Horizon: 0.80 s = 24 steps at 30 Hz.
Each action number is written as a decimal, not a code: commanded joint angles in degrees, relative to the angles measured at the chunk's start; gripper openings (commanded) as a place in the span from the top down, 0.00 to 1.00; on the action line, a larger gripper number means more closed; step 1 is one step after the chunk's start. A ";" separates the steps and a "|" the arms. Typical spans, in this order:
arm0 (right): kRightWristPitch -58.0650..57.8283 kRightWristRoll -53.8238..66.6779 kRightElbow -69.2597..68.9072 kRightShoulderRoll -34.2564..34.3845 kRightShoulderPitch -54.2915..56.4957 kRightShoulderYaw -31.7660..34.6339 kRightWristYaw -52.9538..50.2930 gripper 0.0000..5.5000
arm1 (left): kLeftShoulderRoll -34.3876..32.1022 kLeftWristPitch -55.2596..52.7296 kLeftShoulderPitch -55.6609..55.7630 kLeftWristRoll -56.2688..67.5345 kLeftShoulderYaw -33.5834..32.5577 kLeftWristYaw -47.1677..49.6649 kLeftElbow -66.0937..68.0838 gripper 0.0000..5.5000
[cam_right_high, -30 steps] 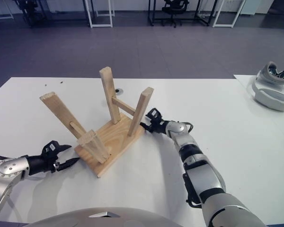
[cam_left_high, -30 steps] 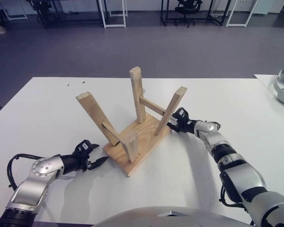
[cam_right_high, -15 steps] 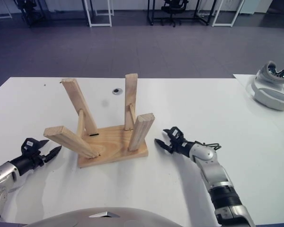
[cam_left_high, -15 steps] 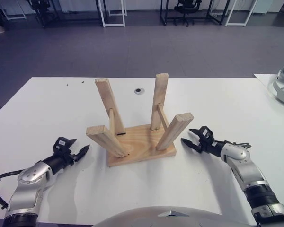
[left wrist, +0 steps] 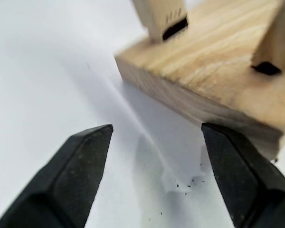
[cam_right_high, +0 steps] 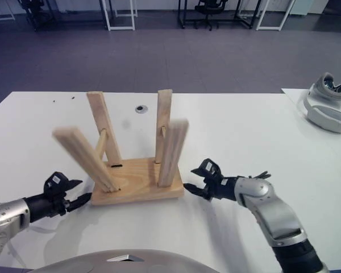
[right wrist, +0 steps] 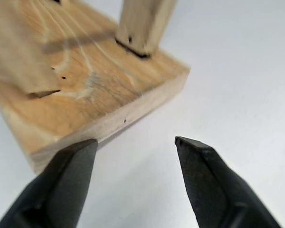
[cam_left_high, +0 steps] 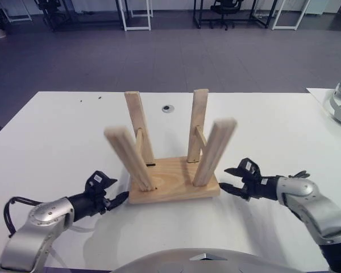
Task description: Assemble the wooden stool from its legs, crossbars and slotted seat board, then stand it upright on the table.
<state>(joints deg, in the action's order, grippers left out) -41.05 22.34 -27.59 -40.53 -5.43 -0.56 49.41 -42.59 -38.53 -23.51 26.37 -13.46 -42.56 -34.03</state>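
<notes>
The stool looks assembled but is upside down, with its seat board tilted, its near edge off the table, and its legs pointing up. Turning it upright seems to be what remains.

The left claw and the right claw both have their fingers apart. Each lies just beside its own end of the board, fingertips touching it.

Next, both should grip the board and flip it together.

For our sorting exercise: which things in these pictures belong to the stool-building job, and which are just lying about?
Belongs to the job:
- stool, upside down with its legs up
- table under it
- left gripper and right gripper, both open, one at each end of the seat

Just lying about:
- headset on the neighbouring table
- small round disc
</notes>
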 commanded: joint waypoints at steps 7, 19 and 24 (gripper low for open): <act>0.13 9.01 -4.64 -7.31 -2.61 7.22 8.63 0.44 | -8.71 1.77 0.06 3.02 -1.14 -9.93 -2.01 0.37; 16.57 -0.73 4.50 -11.10 4.95 -3.24 17.20 0.44 | -12.94 12.17 15.01 -0.90 10.92 -23.44 6.25 0.37; 16.35 0.97 2.89 -9.26 6.87 -5.07 17.86 0.53 | -12.84 12.25 18.28 -0.03 15.63 -26.55 6.33 0.53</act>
<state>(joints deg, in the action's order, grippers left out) -24.47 22.48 -23.49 -49.75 0.34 -5.64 66.96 -54.66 -26.80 -6.00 26.36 1.70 -68.17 -27.66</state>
